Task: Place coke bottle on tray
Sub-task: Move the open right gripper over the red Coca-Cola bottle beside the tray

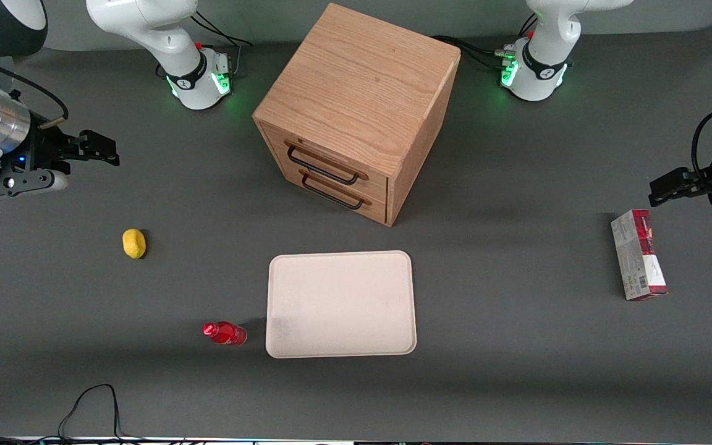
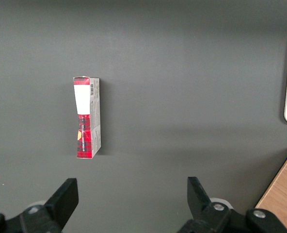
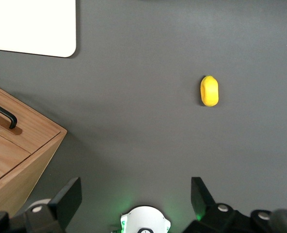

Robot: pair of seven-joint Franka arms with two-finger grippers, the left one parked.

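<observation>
**Small red bottle stands beside its tray, gripper waiting well off**

A coke bottle (image 1: 224,332), small, red and red-capped, stands upright on the dark grey table just beside the cream-white tray (image 1: 341,304), close to the tray's smudged corner and with its cap pointing up. The right arm's gripper (image 1: 97,150) hangs at the working arm's end of the table, well apart from the bottle; in the right wrist view its fingers (image 3: 68,198) stand wide apart with nothing between them.

The bottle looks like light, fairly stiff plastic, smooth and rounded, so it may tip or slip if nudged. The soundest hold is likely across the middle of its body, jaws closing square on the curved sides, not on the narrow cap.

A yellow lemon-like lump (image 1: 134,243) sits farther from the front camera, and a wooden drawer cabinet (image 1: 356,111) stands farther still than the tray. A red-and-white carton (image 1: 638,254) lies toward the parked arm's end.
</observation>
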